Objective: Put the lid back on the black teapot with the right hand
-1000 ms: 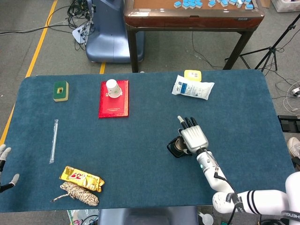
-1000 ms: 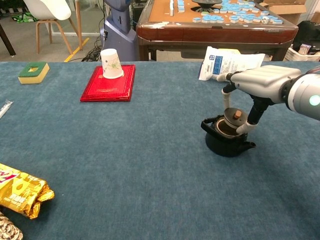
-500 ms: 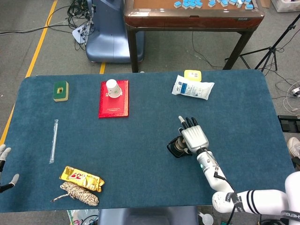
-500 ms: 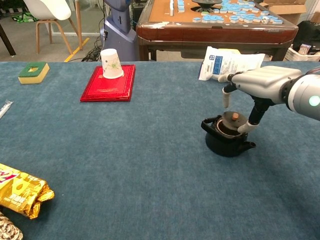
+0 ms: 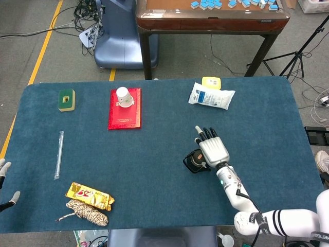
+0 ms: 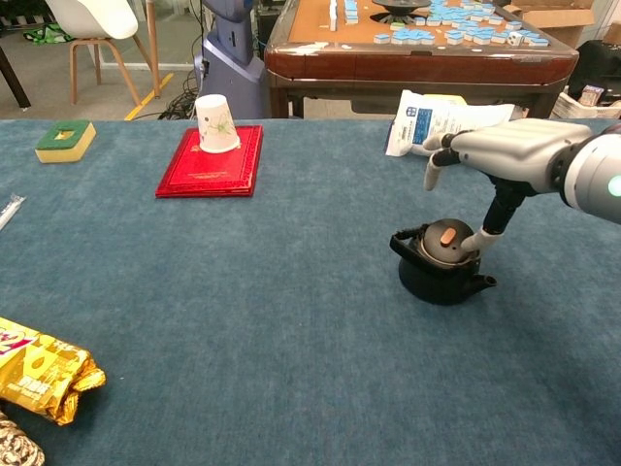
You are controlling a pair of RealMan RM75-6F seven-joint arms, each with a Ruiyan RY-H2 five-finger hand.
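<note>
Lid [image 6: 445, 243] seated on black teapot [image 6: 439, 275] — right hand [image 6: 505, 155] above, fingers spread, thumb touching lid rim.

Almost nothing legible. White pouch [image 6: 439, 120] at the far side of the worktop has a blue label block with print, too small to read in either view. Gold snack wrapper [image 6: 37, 371] at the near left edge shows part of a large red character or numeral, cut off by the frame. Red book [image 5: 124, 108] cover: no readable lettering.
</note>
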